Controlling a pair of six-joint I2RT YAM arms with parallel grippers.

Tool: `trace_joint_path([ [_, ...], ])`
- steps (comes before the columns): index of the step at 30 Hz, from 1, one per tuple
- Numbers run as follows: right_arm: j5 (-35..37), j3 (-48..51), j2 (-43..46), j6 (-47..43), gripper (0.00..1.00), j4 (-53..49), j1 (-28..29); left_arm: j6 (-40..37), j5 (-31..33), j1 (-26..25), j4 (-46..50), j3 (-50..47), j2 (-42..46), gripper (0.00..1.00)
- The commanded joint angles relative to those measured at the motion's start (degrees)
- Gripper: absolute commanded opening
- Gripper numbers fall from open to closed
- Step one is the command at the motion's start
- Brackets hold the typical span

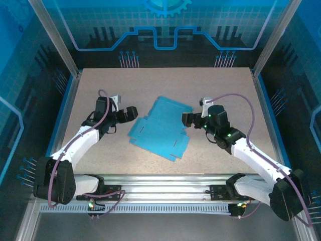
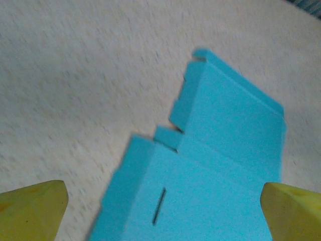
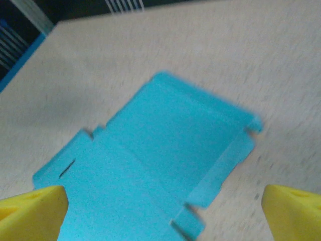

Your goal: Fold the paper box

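The paper box lies flat and unfolded in the middle of the table, bright blue side up, its flaps and slots showing. My left gripper hovers just off its left edge, open, nothing between its fingers. My right gripper stands just off the sheet's right edge, also open and empty. In the left wrist view the paper box spreads below and ahead of the yellow fingertips. The right wrist view has the paper box between and beyond its yellow fingertips.
The beige tabletop is bounded by aluminium posts and blue panels on the left, right and back. A metal rail with the arm bases runs along the near edge.
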State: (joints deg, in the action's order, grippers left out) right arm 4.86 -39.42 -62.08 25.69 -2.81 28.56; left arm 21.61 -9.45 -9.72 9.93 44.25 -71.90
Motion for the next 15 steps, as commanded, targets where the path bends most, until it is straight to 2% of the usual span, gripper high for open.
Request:
trace_joint_path([
  [1, -4.99, 0.63, -0.45, 6.56, 1.0, -5.73, 2.97, 1.34, -3.95, -1.82, 7.99, 1.03, 1.25, 0.99],
  [6, -10.62, 3.82, -1.28, 8.65, 1.0, -2.34, 5.17, -2.42, -3.78, -2.9, 10.95, 2.03, -2.4, 0.98],
  [9, -11.55, 5.37, -0.72, 9.12, 1.0, -1.24, 7.62, -3.18, -3.49, -2.95, 10.3, 2.82, -5.29, 0.91],
  [15, -13.91, 5.92, -0.12, 8.67, 1.0, -2.75, 9.17, -5.66, -0.74, -3.19, 10.76, 7.26, -12.8, 0.85],
])
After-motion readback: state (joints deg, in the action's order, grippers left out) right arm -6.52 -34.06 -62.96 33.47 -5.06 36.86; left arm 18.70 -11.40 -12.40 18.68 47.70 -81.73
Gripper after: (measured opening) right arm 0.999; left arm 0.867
